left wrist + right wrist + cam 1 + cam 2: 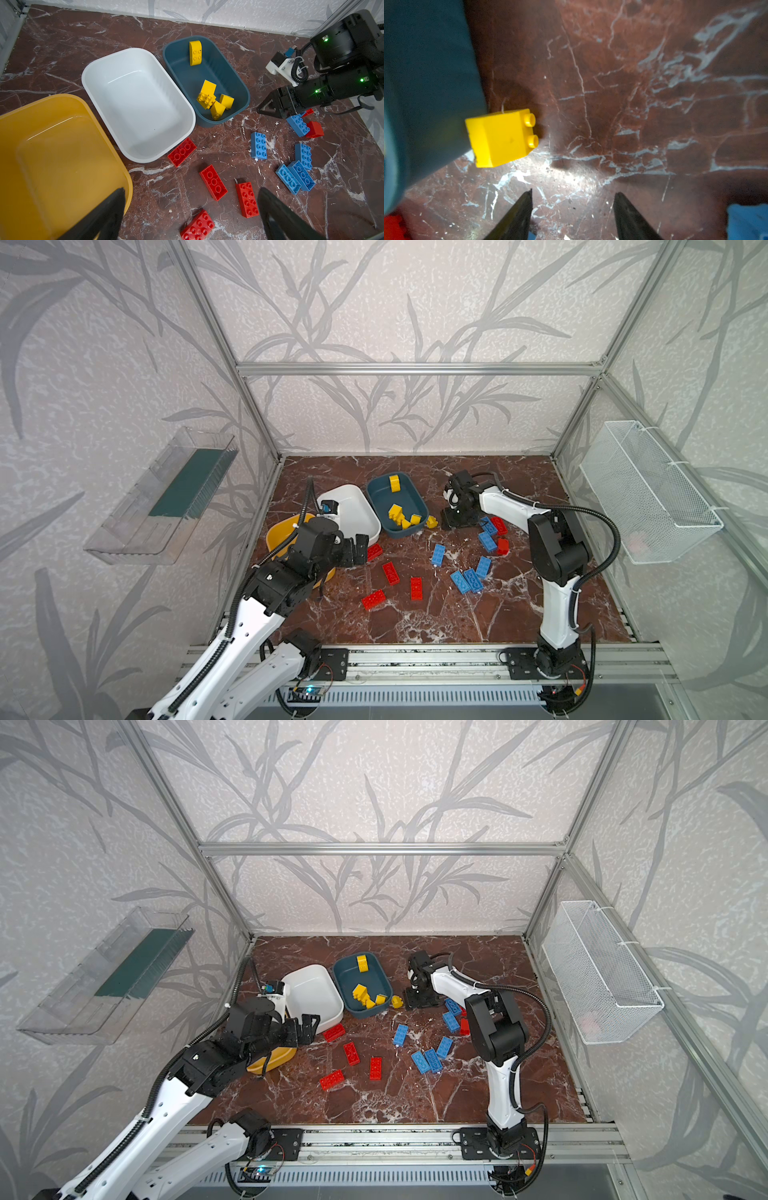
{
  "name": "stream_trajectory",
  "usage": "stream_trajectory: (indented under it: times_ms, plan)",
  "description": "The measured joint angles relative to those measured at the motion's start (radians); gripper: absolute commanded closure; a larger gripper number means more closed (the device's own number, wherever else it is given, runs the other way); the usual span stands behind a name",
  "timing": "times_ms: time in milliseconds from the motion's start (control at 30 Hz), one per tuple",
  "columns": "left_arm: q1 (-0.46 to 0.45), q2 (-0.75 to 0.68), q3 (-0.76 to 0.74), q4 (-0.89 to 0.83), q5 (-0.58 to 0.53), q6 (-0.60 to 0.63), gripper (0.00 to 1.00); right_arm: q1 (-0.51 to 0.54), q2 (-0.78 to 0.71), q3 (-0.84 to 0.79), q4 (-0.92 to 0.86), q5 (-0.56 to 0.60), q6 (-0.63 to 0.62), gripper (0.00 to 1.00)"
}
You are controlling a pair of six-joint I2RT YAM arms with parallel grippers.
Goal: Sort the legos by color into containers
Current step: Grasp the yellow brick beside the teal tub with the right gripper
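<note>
Three tubs stand at the back left: mustard yellow, white and dark teal. The teal tub holds several yellow bricks. One yellow brick lies on its side on the table against the teal wall. My right gripper stands open just short of it, nothing between its fingers. Red bricks lie at centre front and blue bricks to their right. My left gripper is wide open and empty, between the yellow tub and the red bricks.
A clear plastic tray hangs on the left wall and a white wire-mesh basket on the right wall. More blue and red bricks lie under the right arm. An aluminium rail runs along the table's front edge.
</note>
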Motion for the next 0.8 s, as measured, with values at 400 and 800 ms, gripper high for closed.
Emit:
stream_trajectory:
  times_ms: [400,800]
  plan:
    - [0.000,0.000,0.000,0.000,-0.003,0.002,0.01,0.079,0.026,0.018,0.068,0.035,0.031,0.24]
    - [0.000,0.002,-0.002,0.000,-0.003,0.003,0.01,0.075,0.079,0.042,0.113,0.116,0.056,0.41]
